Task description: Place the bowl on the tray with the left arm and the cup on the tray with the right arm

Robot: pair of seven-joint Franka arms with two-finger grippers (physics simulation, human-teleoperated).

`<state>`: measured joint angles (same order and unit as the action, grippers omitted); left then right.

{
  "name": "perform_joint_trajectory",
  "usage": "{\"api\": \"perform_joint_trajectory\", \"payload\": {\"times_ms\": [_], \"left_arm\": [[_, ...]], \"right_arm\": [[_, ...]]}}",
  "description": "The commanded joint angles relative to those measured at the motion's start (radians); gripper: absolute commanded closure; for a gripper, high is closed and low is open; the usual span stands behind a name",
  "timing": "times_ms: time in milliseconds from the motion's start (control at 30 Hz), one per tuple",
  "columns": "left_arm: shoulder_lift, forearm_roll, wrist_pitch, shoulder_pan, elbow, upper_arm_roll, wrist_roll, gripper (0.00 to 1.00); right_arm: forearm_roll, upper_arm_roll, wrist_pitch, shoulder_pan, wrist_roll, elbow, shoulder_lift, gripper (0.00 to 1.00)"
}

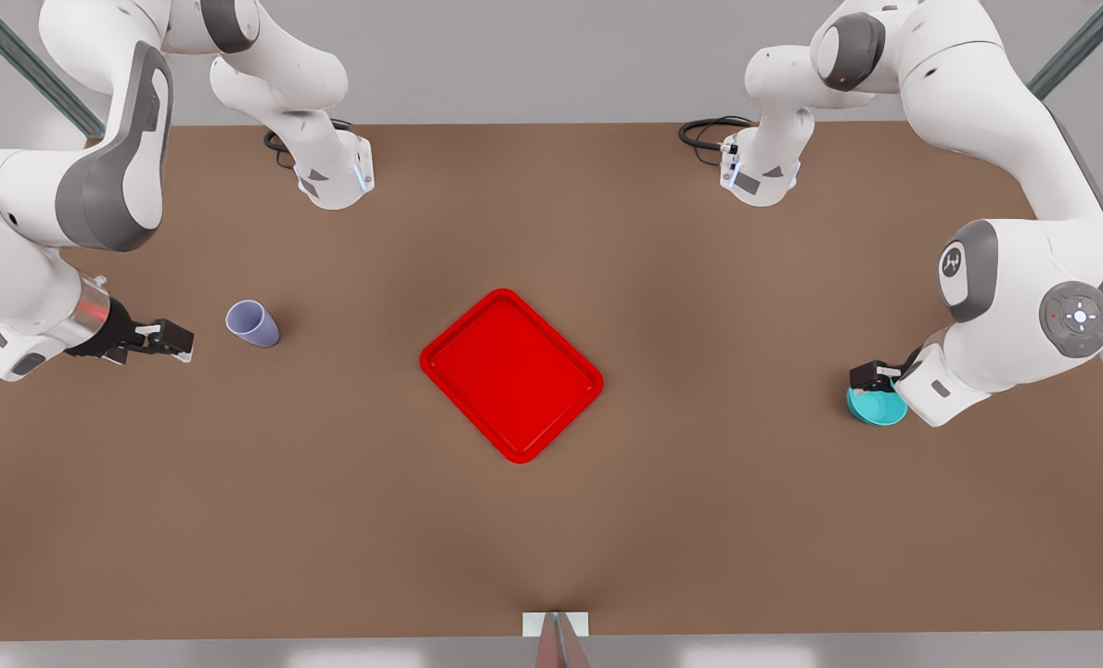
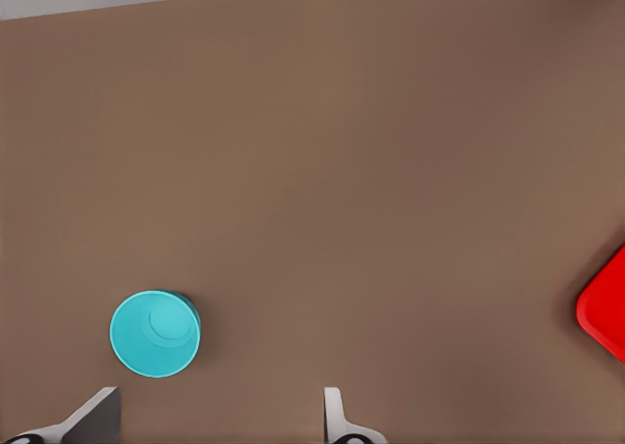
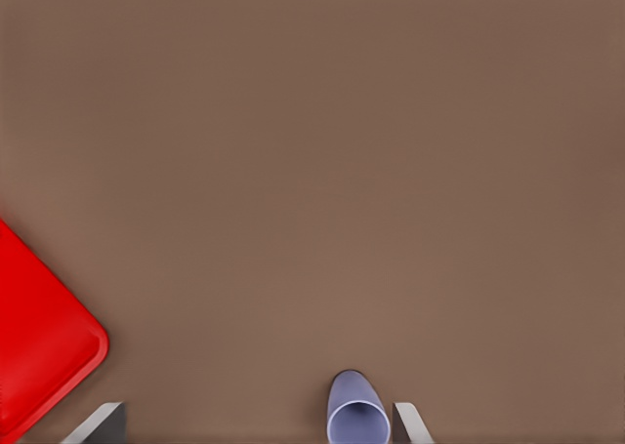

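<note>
Neither vessel is on the flat red rectangular tray (image 1: 511,373) at mid-bench yet. The glossy teal bowl (image 1: 876,406) sits near one end edge beneath the left claw (image 1: 874,376), fingers apart. The lavender tumbler cup (image 1: 252,324) stands toward the opposite end, just beside the right claw (image 1: 176,340), also spread.

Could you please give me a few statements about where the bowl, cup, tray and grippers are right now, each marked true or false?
1. The tray holds nothing. True.
2. The cup stands on the tray. False: it sits on the table, toward the front view's left.
3. The left gripper is by the bowl. True.
4. The left gripper is shut on the bowl. False: its fingers are spread, the bowl off to one side.
5. The right gripper is open near the cup. True.
</note>
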<state>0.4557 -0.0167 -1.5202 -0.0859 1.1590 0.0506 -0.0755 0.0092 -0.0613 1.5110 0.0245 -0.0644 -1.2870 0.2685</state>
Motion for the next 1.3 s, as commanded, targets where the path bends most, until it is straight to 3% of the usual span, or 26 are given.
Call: {"api": "perform_joint_trajectory", "payload": {"times_ms": [0, 133, 233, 333, 433, 500, 600, 700, 733, 833, 933, 1067, 1133, 1267], "left_arm": [[0.000, 0.000, 0.000, 0.000, -0.001, 0.000, 0.000, 0.00], [0.083, -0.034, 0.009, 0.072, 0.025, 0.009, -0.033, 0.00], [0.089, -0.066, -0.150, 0.184, 0.223, 0.029, -0.262, 0.00], [0.109, -0.103, -0.293, 0.288, 0.340, 0.031, -0.464, 0.00], [0.170, -0.146, -0.411, 0.374, 0.387, 0.031, -0.632, 0.00], [0.219, -0.160, -0.463, 0.394, 0.396, 0.031, -0.667, 0.00], [0.244, -0.193, -0.545, 0.393, 0.465, 0.029, -0.670, 0.00], [0.247, -0.209, -0.538, 0.384, 0.465, 0.023, -0.669, 0.00], [0.248, -0.209, -0.532, 0.380, 0.467, 0.023, -0.669, 0.03], [0.262, -0.212, -0.534, 0.380, 0.467, 0.020, -0.669, 0.50], [0.271, -0.212, -0.540, 0.379, 0.465, 0.020, -0.669, 0.67], [0.271, -0.212, -0.541, 0.377, 0.465, 0.020, -0.667, 0.75], [0.271, -0.212, -0.541, 0.377, 0.465, 0.020, -0.667, 0.76], [0.274, -0.212, -0.532, 0.377, 0.465, 0.020, -0.661, 0.79]], "right_arm": [[0.000, 0.000, 0.000, 0.000, 0.000, 0.000, 0.000, 0.00], [0.000, 0.000, 0.000, 0.000, 0.000, 0.000, 0.000, 0.00], [0.006, 0.000, -0.005, 0.000, -0.002, -0.002, 0.000, 0.00], [0.063, 0.001, -0.097, -0.063, -0.009, -0.003, 0.000, 0.00], [0.020, 0.012, -0.092, 0.023, 0.009, -0.031, 0.014, 0.00], [0.003, 0.014, -0.057, 0.026, -0.002, -0.116, 0.000, 0.00], [0.015, 0.015, 0.224, 0.032, -0.037, -0.366, -0.011, 0.00], [0.018, 0.026, 0.215, -0.001, -0.081, -0.451, -0.005, 0.00], [0.018, 0.025, 0.229, -0.003, -0.081, -0.514, -0.074, 0.00], [0.017, 0.025, 0.305, -0.005, -0.081, -0.735, -0.279, 0.00], [0.018, 0.023, 0.356, -0.048, -0.095, -0.871, -0.353, 0.00], [0.018, -0.006, 0.422, -0.084, -0.117, -0.914, -0.328, 0.00], [0.018, -0.054, 0.500, -0.084, -0.127, -0.986, -0.330, 0.00], [0.025, -0.061, 0.526, -0.101, -0.127, -1.043, -0.333, 0.00]]}}
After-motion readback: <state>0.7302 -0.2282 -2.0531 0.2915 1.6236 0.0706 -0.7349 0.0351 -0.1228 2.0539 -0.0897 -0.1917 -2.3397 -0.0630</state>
